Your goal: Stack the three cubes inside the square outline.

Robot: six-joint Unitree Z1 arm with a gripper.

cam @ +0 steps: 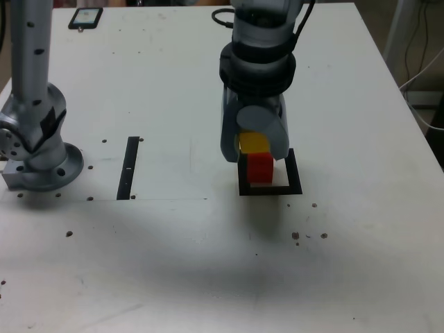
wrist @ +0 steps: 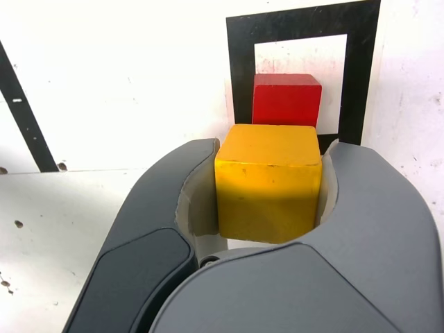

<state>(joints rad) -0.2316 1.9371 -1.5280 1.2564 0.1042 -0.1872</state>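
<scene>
Pinches the yellow cube between the fingers, with one on each side. Holds it upright over the area of the square outline, with the lower edge just above the red cube in the exterior view; cannot tell from either view whether touching it. Has the red cube inside the black square outline, closer to the exterior view's left border, with white bare to its right. Reaches down from the exterior view's top with the grey arm, past a dark cable. Shows the thin black strip well apart from the outline, toward the exterior view's left, on the white counter with small dark spots. Beyond the strip, at the far left, includes a grey jointed stand on a round base; near the back edge, a small dark-framed device.
</scene>
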